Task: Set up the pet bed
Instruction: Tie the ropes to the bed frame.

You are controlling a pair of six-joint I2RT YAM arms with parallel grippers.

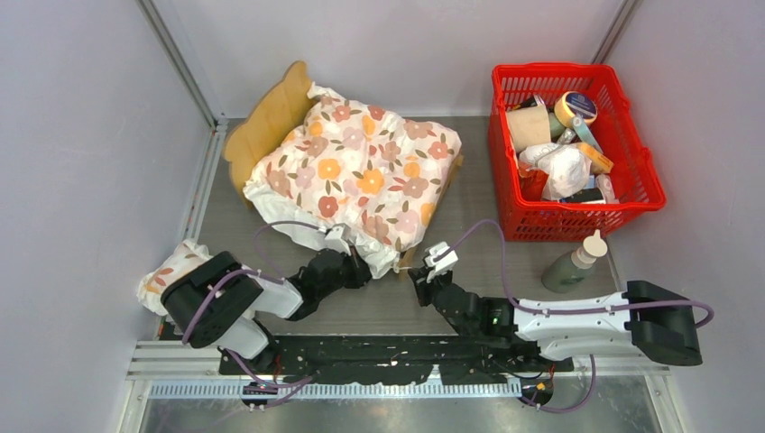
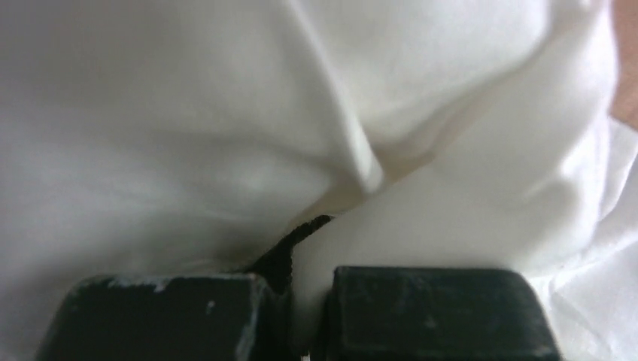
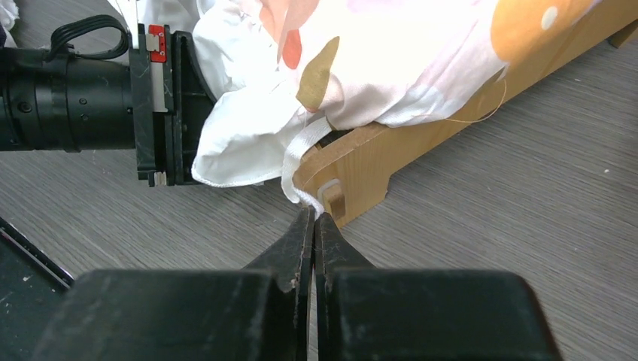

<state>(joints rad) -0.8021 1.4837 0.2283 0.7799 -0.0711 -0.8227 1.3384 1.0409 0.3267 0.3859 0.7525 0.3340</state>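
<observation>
Pincers are closed at the foot of the light-wood pet bed frame (image 1: 266, 117), set on a grey table (image 1: 505, 289) and judged light, rigid, best gripped by a rail: left gripper (image 2: 303, 289) on the soft white floral-print cushion (image 1: 361, 167), right gripper (image 3: 312, 226) on a thin white strap (image 3: 301, 154).

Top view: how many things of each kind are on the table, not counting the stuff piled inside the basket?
Wooden pet bed: 1
Floral cushions: 2, large cushion on the bed, small cushion at near left
Red basket: 1
Bottle: 1
Total: 5
</observation>
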